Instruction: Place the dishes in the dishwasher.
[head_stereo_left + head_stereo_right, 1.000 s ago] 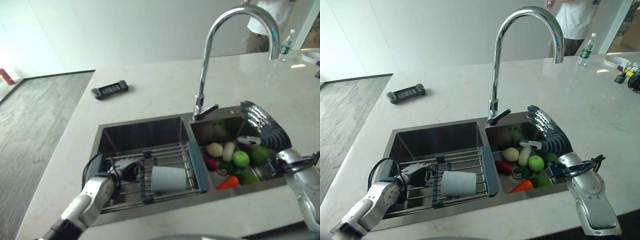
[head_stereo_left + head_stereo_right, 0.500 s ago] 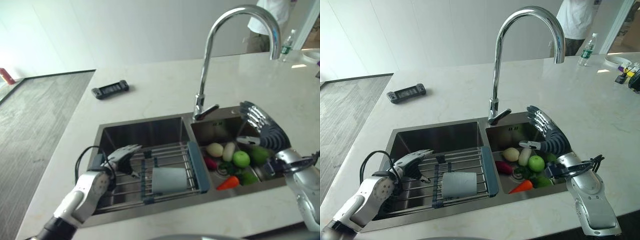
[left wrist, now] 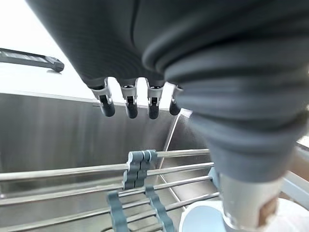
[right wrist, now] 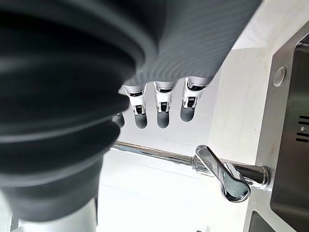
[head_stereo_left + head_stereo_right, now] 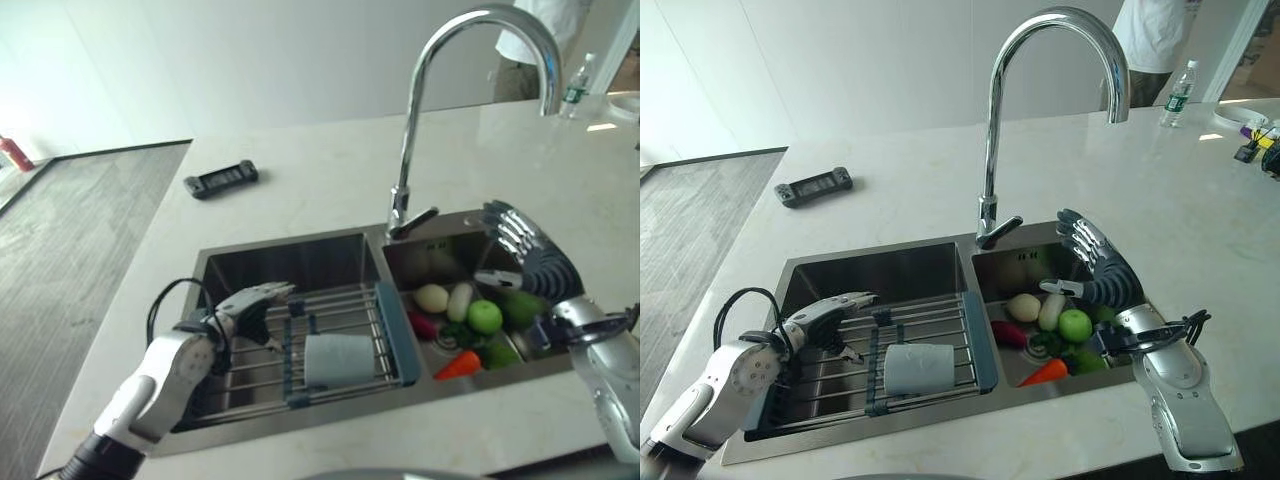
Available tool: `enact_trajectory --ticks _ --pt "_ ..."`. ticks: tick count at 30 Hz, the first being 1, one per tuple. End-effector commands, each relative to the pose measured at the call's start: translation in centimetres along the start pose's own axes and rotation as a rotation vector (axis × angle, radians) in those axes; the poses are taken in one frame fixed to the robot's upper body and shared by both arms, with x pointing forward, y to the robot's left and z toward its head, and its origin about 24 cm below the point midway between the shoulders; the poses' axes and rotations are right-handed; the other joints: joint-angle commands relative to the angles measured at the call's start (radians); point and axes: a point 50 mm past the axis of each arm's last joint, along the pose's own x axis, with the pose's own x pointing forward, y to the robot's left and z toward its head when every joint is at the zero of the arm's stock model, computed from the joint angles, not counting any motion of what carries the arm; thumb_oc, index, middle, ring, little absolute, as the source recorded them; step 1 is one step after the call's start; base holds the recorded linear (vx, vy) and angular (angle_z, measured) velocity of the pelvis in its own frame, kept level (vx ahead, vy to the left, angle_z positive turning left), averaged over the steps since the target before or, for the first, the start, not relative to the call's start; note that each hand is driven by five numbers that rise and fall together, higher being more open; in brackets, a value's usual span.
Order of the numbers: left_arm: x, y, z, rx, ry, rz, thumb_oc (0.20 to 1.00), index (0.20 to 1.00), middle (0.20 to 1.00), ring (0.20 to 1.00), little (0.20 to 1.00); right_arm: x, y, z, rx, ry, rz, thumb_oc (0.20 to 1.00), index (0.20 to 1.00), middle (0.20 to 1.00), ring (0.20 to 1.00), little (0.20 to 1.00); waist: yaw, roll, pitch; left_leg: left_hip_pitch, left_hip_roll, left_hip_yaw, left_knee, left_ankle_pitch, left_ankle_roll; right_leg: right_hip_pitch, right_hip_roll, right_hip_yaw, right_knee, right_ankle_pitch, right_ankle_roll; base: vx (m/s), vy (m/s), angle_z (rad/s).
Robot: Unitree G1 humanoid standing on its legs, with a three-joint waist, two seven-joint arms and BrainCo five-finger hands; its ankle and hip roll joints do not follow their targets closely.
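Note:
A pale cup (image 5: 337, 358) lies on its side on the wire rack (image 5: 330, 303) that spans the left sink basin; its rim also shows in the left wrist view (image 3: 203, 220). My left hand (image 5: 250, 300) hovers open over the rack's left part, a short way left of the cup, fingers (image 3: 128, 104) straight and holding nothing. My right hand (image 5: 1100, 265) is open above the right basin, its fingers (image 4: 161, 111) pointing towards the faucet's lever (image 4: 227, 176).
The right basin holds vegetables and fruit: a green apple (image 5: 483, 317), a carrot (image 5: 455, 365), a potato (image 5: 430, 298). A tall curved faucet (image 5: 412, 150) rises between the basins. A black controller (image 5: 220, 179) lies on the counter; a bottle (image 5: 573, 90) and a person (image 5: 520, 45) are at the back right.
My left hand has lifted from the rack's left end and straightened its fingers. The right hand and the cup have stayed put.

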Motion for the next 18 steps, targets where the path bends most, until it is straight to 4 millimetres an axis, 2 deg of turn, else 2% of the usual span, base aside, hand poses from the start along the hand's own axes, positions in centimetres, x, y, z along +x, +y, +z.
enact_trajectory --ticks 1,18 --pt "0.3 2.8 1.5 0.040 -0.088 0.087 1.000 1.000 1.000 1.000 1.000 1.6 -0.4 3.1 -0.055 -0.170 -0.006 1.000 1.000 1.000 1.000 1.000 -0.004 0.022 0.022 0.107 0.046 -0.003 0.013 -0.143 -0.031 0.057 -0.001 -0.051 0.006 -0.047 0.069 0.03 -0.016 -0.08" --pt "0.5 2.5 2.8 0.055 -0.165 0.034 1.000 1.000 1.000 1.000 1.000 1.4 0.1 2.9 -0.040 -0.157 0.004 1.000 1.000 1.000 1.000 1.000 -0.023 0.028 0.026 0.118 0.045 0.022 0.013 -0.146 -0.026 0.056 0.003 -0.039 0.006 -0.043 0.072 0.01 -0.008 -0.04"
